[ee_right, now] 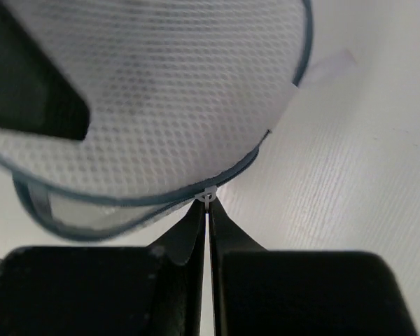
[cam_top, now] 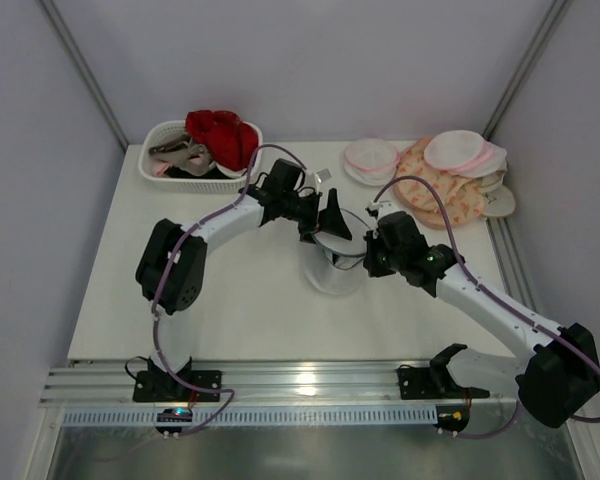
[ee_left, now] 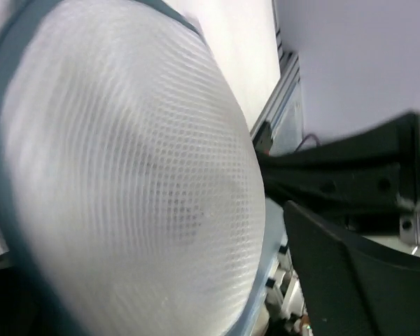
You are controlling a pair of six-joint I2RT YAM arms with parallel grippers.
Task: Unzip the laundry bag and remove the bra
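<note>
The right claw (ee_right: 208, 210) is clenched on the tiny white zipper pull (ee_right: 208, 194) at the dark rim of the laundry bag (ee_right: 182, 91). The left claw (cam_top: 332, 215) stands spread wide against the mesh, gripping nothing. So the bag stands on the middle of the surface (cam_top: 250, 300), held by that tab alone, the bra presumably inside, though I can't make it out. With nothing bracing it, a tug may drag the whole bag rather than run the zip, or the tab may slip free.
</note>
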